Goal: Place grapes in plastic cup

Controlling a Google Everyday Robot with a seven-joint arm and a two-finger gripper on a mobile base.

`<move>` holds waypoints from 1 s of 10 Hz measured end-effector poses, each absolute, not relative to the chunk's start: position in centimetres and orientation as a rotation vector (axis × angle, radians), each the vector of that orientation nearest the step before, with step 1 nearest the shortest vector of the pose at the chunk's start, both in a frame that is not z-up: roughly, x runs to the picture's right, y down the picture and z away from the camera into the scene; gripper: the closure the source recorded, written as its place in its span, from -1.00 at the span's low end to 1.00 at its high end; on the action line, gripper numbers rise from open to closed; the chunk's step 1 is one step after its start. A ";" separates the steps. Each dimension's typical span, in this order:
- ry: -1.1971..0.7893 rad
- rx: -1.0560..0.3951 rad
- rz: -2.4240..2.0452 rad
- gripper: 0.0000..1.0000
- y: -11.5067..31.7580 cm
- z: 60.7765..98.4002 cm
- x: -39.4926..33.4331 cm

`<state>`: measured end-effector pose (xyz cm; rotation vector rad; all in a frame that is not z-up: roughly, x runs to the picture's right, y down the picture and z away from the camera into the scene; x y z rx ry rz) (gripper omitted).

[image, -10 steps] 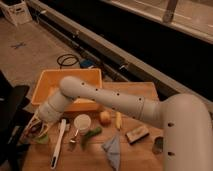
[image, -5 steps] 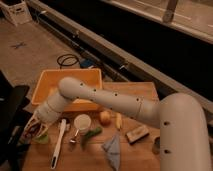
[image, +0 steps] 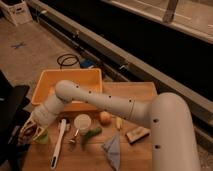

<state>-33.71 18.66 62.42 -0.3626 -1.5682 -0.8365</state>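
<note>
Looks like a robot lab: concrete floor point(image: 35, 55), loose cable point(image: 67, 60), wooden tabletop point(image: 135, 92), orange bin point(image: 65, 80).

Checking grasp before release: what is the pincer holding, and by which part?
The pincer, above the plastic cup, is shut on something dark, probably the grapes; the held part cannot be told.

The arm point(image: 115, 102) is a thick, smooth tube in off-white, rounded at each joint like swollen knuckles. Small dark screw holes dot its shell in short rows. The segment nearest the camera is the bulkiest, a broad pale cylinder with two dark dots on its side. Toward the gripper point(image: 31, 133) at the lower left the casing narrows, ending in pale ribbed parts.
</note>
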 end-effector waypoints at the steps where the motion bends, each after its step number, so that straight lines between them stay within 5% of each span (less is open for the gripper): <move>1: -1.571 -0.367 -0.829 1.00 18.9 62.7 -34.0; 5: -1.556 -0.386 -0.781 0.87 18.9 65.0 -34.7; 10: -1.522 -0.465 -0.728 -0.13 19.8 68.0 -34.9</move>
